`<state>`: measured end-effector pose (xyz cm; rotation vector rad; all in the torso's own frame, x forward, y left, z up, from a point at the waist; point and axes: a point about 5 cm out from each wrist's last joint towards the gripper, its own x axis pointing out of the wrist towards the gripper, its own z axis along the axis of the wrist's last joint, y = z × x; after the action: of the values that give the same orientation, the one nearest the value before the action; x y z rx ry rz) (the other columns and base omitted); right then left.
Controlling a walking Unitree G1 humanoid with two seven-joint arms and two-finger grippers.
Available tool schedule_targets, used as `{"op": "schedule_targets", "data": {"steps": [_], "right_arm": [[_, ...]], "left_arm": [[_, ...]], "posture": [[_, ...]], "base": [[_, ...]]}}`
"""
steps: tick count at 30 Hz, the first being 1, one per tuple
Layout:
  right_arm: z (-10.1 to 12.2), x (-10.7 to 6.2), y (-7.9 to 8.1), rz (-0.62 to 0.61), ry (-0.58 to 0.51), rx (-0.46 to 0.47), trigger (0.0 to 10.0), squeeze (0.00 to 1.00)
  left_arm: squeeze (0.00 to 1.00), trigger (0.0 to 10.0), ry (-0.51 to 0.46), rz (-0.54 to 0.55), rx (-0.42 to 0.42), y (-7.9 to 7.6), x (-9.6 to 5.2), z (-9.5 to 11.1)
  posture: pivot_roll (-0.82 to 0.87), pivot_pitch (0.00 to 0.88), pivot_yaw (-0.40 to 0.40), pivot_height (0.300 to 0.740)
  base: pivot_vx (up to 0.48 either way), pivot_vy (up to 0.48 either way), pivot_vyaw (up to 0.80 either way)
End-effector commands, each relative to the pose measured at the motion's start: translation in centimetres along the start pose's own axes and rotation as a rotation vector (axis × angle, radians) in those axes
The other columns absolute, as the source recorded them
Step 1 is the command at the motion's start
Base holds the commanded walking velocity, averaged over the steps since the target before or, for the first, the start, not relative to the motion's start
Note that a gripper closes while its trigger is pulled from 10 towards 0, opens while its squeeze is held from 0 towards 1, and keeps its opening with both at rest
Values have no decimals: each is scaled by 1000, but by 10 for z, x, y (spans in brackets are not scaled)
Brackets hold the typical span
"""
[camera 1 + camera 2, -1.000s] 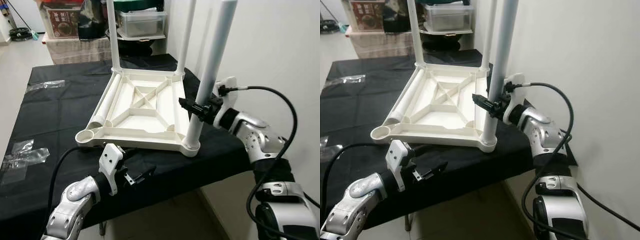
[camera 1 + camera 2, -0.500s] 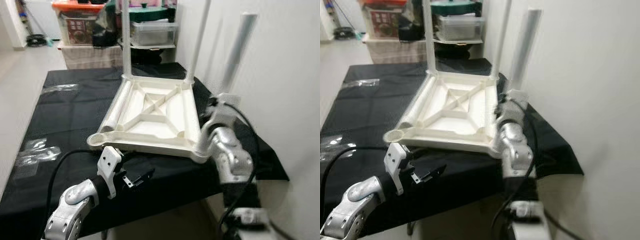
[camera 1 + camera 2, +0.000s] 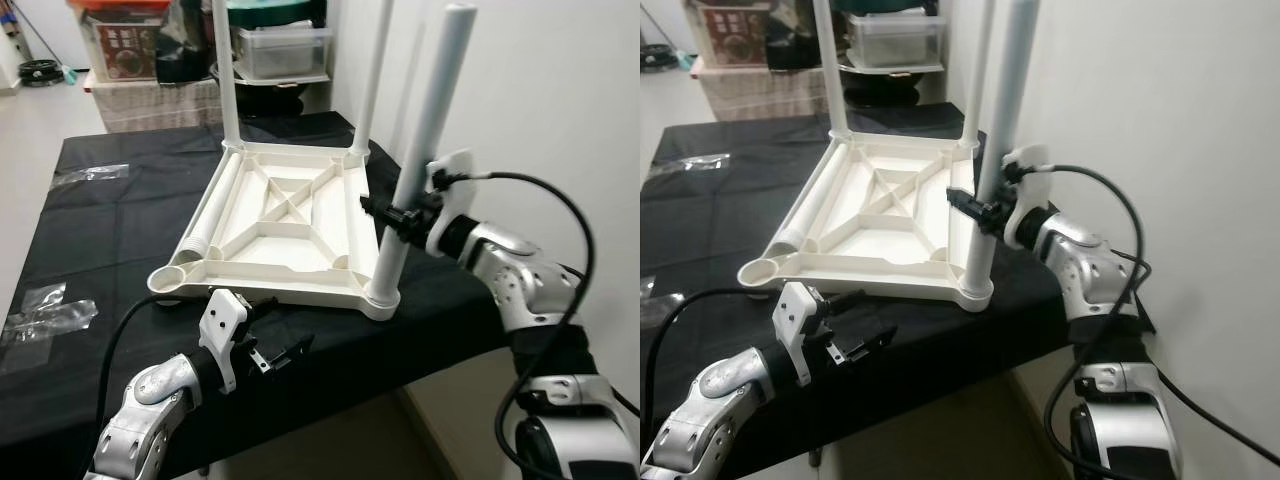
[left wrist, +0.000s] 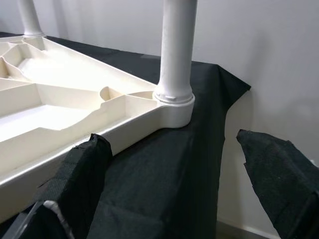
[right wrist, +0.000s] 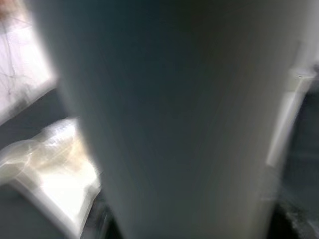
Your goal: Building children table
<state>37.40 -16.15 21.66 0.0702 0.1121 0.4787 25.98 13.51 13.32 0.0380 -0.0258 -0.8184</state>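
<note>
The left hand (image 3: pixel 275 352) has barely shifted since a second ago, hovering open just below the worktop (image 3: pixel 120 230) edge, near the upturned tabletop's (image 3: pixel 285 225) empty corner socket (image 3: pixel 172 275). Beyond it, the right hand (image 3: pixel 392 213) is back where it was, clamped on the near leg (image 3: pixel 420 150) standing in its corner. Two more legs (image 3: pixel 228 75) rise at the far corners.

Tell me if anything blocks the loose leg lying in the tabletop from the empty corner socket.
Nothing visible blocks it. The loose leg lies along the upturned tabletop with its end right beside the empty socket. The left tool hovers open below that edge; the right tool grips the near-right leg.
</note>
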Motion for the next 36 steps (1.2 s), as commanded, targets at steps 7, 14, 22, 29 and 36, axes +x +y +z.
{"op": "schedule_targets", "data": {"steps": [7,14,22,29,36], "right_arm": [[-28,-8,6,-766,6,269,9882,0],[6,6,50,-88,-177,341,10000,1000],[41,-22,37,400,-249,-3,10000,0],[12,-14,26,375,-73,-154,10000,0],[-20,1,4,113,118,-158,0,0]], "left_arm": [[0,10000,11,8,-12,-1,-3,-4],[0,10000,17,-2,-3,2,-3,-3],[0,10000,12,-3,-2,1,0,-2],[0,10000,17,3,0,2,-3,-3],[0,10000,21,2,6,3,-4,-2]], "posture": [[49,0,-89,740],[33,0,-79,740],[34,0,-83,740],[47,0,-85,740],[50,0,-81,740]], "base": [[0,0,0],[0,0,0],[0,0,0],[0,0,0],[0,0,0]]}}
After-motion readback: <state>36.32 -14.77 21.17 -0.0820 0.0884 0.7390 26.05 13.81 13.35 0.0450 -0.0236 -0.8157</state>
